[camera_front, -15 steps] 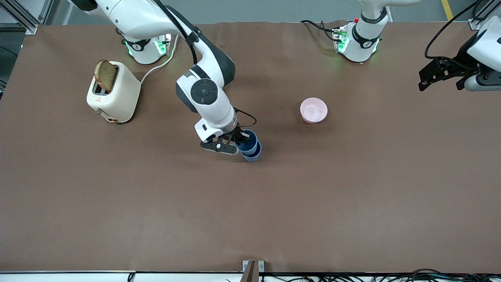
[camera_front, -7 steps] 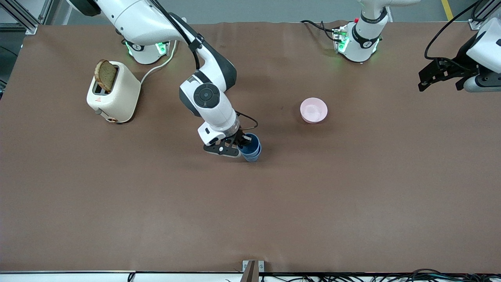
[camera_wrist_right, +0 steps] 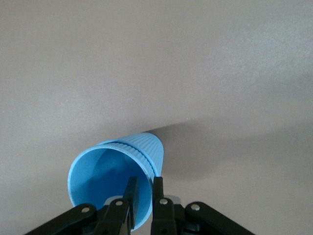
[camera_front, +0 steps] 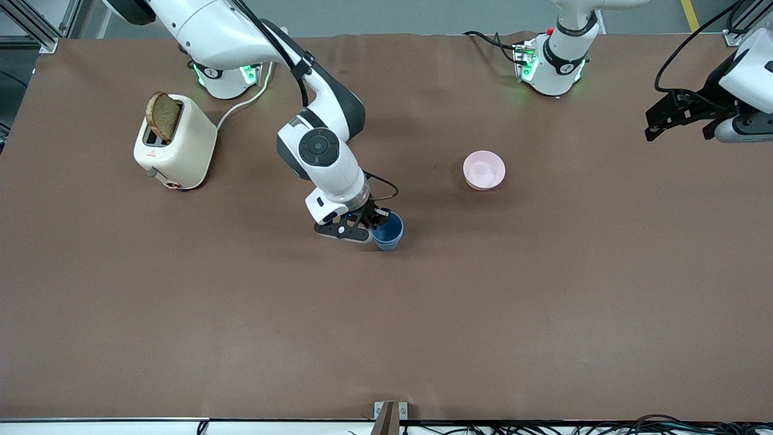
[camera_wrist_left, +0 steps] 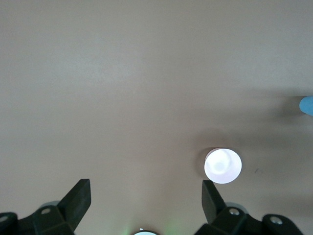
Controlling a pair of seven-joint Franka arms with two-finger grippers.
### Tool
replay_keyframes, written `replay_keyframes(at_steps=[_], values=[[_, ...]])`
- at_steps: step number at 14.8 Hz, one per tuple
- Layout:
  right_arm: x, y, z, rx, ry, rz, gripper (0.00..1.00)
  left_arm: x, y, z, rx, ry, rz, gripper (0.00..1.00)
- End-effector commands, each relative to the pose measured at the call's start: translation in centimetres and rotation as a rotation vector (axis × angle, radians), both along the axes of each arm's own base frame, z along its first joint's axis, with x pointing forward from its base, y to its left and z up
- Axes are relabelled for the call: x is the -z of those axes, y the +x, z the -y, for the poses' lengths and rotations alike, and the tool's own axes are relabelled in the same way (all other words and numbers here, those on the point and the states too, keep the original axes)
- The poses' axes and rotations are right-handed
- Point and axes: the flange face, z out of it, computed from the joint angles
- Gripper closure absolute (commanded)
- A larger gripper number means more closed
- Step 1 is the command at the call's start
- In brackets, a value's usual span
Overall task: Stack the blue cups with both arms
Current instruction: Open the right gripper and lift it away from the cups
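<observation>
The two blue cups stand nested, one inside the other, in the middle of the table. In the right wrist view the stack shows two rims close together. My right gripper is opening to let go of the wall of the inner cup, one finger inside and one outside. My left gripper is open and empty, held up over the left arm's end of the table, where the arm waits; its fingers stand wide apart in the left wrist view. A bit of blue cup shows there at the picture's edge.
A pink bowl sits between the cups and the left arm's base; it also shows in the left wrist view. A cream toaster with a bread slice stands near the right arm's base.
My right gripper has lowered its cup into the standing cup; the two rims, apart before, now almost meet. The left arm has not moved.
</observation>
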Motion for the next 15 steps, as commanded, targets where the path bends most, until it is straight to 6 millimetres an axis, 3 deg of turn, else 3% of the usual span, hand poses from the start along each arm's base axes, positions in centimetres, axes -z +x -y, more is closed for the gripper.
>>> replay_keyframes(at_steps=[1, 2, 3, 5, 7, 9, 13, 15], values=[[-2.9, 1.2, 0.3, 0.023, 0.007, 0.029, 0.34, -0.3, -0.5, -0.2, 0.007, -0.010, 0.010, 0.00], [-4.4, 1.3, 0.4, 0.023, -0.004, 0.033, 0.11, -0.2, -0.5, -0.2, 0.008, -0.008, 0.009, 0.00], [-6.3, 1.5, 1.1, 0.029, -0.008, 0.049, 0.00, -0.2, -0.4, -0.2, 0.008, -0.008, 0.009, 0.00], [-10.7, 2.6, 4.6, 0.067, -0.039, 0.076, 0.00, -0.2, -0.4, 0.0, 0.011, -0.007, 0.009, 0.00], [-16.8, 3.8, 11.3, 0.137, -0.141, 0.103, 0.00, -0.2, -0.4, 0.0, 0.013, -0.007, 0.009, 0.00], [-22.6, 4.8, 19.5, 0.223, -0.191, 0.112, 0.00, -0.2, -0.5, 0.1, 0.013, -0.008, 0.007, 0.00], [-30.7, 2.8, 30.7, 0.319, -0.272, 0.102, 0.00, -0.2, -0.5, 0.3, 0.017, -0.008, 0.007, 0.00], [-33.5, 0.9, 35.0, 0.178, -0.325, 0.068, 0.00, -0.2, -0.5, 0.2, 0.016, -0.008, 0.007, 0.00]])
